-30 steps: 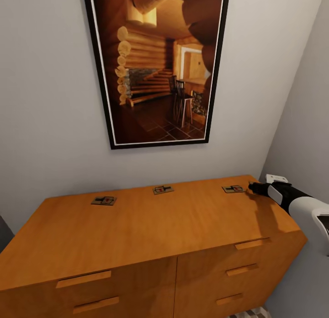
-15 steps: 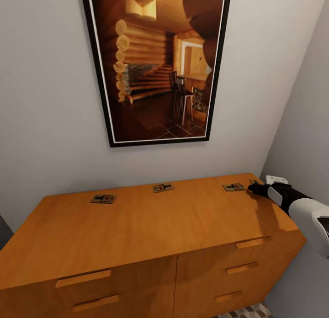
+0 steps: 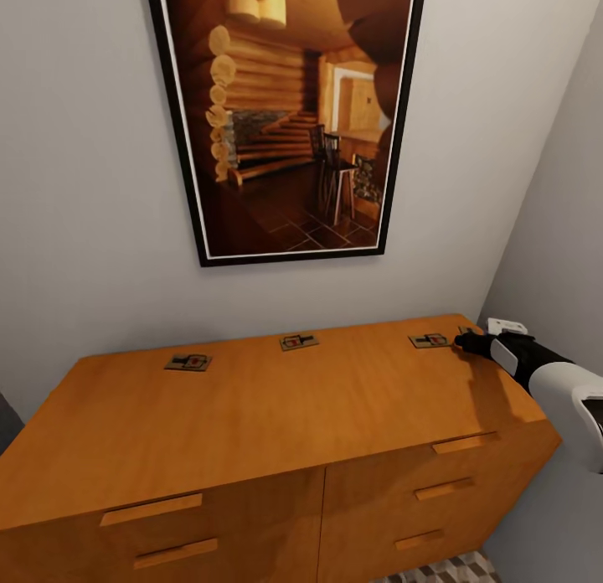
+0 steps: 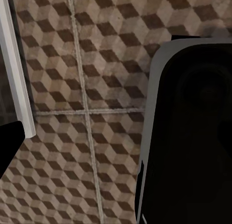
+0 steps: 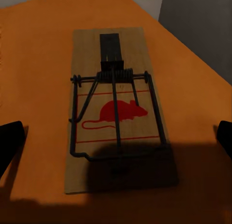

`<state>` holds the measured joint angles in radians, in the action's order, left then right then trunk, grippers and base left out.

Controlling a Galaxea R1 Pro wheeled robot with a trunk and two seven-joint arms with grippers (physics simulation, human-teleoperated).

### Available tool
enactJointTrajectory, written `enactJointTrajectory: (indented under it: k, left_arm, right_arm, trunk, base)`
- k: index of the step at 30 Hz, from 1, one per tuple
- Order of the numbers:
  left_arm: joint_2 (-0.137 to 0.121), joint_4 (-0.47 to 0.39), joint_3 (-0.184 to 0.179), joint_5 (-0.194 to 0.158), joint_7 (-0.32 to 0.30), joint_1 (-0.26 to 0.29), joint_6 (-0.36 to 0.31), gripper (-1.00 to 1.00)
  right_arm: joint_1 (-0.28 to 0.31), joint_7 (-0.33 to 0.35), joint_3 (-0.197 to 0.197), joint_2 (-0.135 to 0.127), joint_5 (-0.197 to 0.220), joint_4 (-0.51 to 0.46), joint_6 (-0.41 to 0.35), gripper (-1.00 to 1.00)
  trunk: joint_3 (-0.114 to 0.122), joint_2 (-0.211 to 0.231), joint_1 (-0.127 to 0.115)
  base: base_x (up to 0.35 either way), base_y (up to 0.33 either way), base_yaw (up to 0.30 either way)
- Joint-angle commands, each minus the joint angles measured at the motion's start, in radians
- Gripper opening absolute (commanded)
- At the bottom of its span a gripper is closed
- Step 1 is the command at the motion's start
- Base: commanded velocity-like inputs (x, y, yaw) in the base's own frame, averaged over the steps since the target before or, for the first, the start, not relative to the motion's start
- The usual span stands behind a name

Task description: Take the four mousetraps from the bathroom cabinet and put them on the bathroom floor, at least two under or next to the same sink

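Lying on the cabinet point(image 3: 276, 415): four mousetraps point(image 3: 295, 342), right gripper point(image 3: 462, 342) fingers spread over one.

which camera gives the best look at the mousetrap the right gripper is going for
The right wrist view: the mousetrap lies close and whole between the open fingertips. The head view shows it tiny, mostly behind the right gripper.
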<state>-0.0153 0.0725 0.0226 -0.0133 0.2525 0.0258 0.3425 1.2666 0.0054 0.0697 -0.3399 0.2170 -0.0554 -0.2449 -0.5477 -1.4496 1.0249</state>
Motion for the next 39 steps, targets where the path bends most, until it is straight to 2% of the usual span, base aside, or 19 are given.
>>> enactJointTrajectory:
  k: [1,28,29,39]
  left_arm:
    - [0.0,0.004,0.002,-0.001,0.001,0.002,0.008,1.0]
    - [0.0,0.004,0.002,-0.002,0.001,0.002,0.007,1.0]
    - [0.0,0.004,0.002,-0.002,0.001,0.002,0.007,1.0]
    - [0.0,0.004,0.002,-0.002,0.001,0.002,0.007,1.0]
  right_arm:
    - [-0.001,0.001,0.021,-0.001,0.009,0.036,-0.005,1.0]
    - [-0.001,0.004,0.02,-0.002,0.009,0.036,-0.005,1.0]
    - [-0.001,0.004,0.02,-0.002,0.009,0.036,-0.005,-1.0]
    - [-0.001,0.004,0.02,-0.002,0.009,0.035,-0.005,-1.0]
  trunk:
    - [-0.001,0.0,0.0]
    - [-0.002,0.0,0.0]
    - [-0.002,0.0,0.0]
    - [-0.002,0.0,0.0]
  base:
    - [0.0,0.0,0.0]
    - [0.0,0.0,0.0]
    - [0.0,0.0,0.0]
    - [0.0,0.0,0.0]
